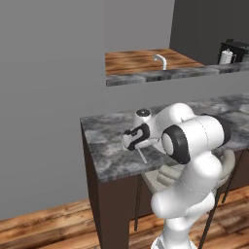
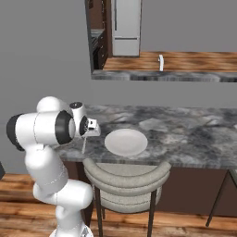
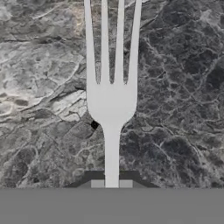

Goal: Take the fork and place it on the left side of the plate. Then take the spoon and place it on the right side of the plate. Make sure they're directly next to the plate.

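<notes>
My gripper [image 3: 111, 182] is shut on the handle of the fork [image 3: 111, 101], a slim silver-grey one whose four tines point away from the hand over the dark marbled counter [image 3: 175, 109]. In the right base view the fork [image 2: 84, 146] is held roughly level in the gripper [image 2: 86, 136], just above the counter and a little left of the round white plate [image 2: 126, 141]. The left base view has the gripper [image 1: 138, 147] over the counter's left part with the fork [image 1: 143, 156] below it; the arm hides the plate there. The spoon is out of view.
The counter's [image 1: 112, 155] left end and front edge lie close to the gripper. A grey round-backed stool [image 2: 125, 178] stands in front of the counter below the plate. Behind, a raised ledge carries a faucet [image 1: 160, 61] and a kettle [image 1: 226, 57].
</notes>
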You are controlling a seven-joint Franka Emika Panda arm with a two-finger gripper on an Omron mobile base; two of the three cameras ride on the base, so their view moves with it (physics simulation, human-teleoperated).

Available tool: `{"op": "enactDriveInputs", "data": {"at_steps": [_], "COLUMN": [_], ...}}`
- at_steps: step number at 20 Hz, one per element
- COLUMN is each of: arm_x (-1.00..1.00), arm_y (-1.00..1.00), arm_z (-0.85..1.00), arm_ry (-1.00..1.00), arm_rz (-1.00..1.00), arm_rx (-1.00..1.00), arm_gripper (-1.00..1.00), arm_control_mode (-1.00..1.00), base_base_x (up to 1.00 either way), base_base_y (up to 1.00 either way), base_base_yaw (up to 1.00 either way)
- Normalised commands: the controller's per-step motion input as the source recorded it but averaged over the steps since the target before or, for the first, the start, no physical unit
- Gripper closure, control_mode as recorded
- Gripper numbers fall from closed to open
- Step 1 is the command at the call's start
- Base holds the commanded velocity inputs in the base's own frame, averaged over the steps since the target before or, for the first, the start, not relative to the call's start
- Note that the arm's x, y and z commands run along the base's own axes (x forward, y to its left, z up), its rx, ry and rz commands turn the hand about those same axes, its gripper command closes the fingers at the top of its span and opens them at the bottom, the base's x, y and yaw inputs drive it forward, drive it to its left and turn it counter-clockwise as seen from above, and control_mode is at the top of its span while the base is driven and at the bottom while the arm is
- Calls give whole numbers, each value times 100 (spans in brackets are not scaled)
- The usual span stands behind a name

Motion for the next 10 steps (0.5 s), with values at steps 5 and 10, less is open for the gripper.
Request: {"op": "enactDriveInputs", "data": {"at_steps": [5, 10], "arm_x": [62, 46], "arm_y": [0, 0], "arm_z": [-16, -19], "arm_ry": [6, 3], "arm_rz": [-2, -3], "arm_rx": [0, 0], "arm_gripper": [100, 100], "arm_control_mode": [-100, -100], "base_base_x": [0, 0], "base_base_y": [0, 0], "base_base_yaw": [0, 0]}}
